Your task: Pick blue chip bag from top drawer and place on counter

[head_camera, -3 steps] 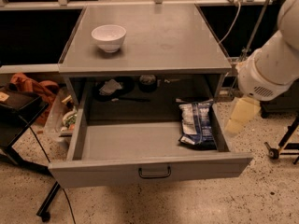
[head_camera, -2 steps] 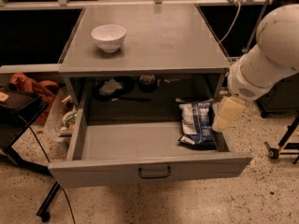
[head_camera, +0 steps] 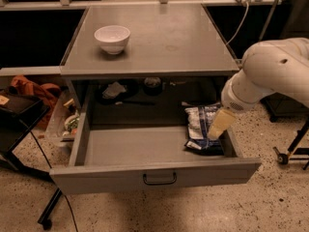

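End effector (head_camera: 216, 129): pale cream, angled down and to the left from the white arm (head_camera: 275, 71), which enters from the right side of the cabinet. It sits over the right edge of the open top drawer (head_camera: 120, 149), and its tip overlaps the right margin of the blue chip bag (head_camera: 199, 129). It is open; whether it touches the bag cannot be told.

Blue chip bag: lies flat on the drawer floor in the right half, close against the right wall, with its white panels facing up.

Top drawer: pulled fully out. The flat front panel carries a dark bar handle (head_camera: 159, 179) at its centre. The left half of the floor is bare grey metal.

Recess behind the drawer: a pale crumpled paper (head_camera: 114, 89) and a dark round object (head_camera: 153, 83) lie in shadow.

Desk (head_camera: 169, 37): a white bowl (head_camera: 112, 37) stands upright on the left side.

Surroundings: orange cloth (head_camera: 31, 87) lies on the speckled floor (head_camera: 270, 197) to the left.
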`<action>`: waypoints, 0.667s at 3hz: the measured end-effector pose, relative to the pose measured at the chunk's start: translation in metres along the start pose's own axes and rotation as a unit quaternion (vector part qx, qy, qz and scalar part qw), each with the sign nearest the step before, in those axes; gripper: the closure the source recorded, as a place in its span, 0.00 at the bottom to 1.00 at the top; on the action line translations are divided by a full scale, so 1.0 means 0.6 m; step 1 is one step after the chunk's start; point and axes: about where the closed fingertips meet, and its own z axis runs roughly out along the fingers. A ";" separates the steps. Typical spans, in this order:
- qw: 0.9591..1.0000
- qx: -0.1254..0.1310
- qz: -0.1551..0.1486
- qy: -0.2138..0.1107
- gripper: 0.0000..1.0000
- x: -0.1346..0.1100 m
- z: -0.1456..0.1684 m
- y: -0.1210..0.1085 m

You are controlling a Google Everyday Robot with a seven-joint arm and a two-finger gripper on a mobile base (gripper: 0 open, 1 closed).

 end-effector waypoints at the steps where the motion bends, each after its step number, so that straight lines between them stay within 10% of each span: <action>1: 1.000 -0.004 -0.006 -0.006 0.00 -0.006 0.051 0.005; 2: 1.000 -0.011 -0.020 -0.016 0.00 -0.013 0.090 0.014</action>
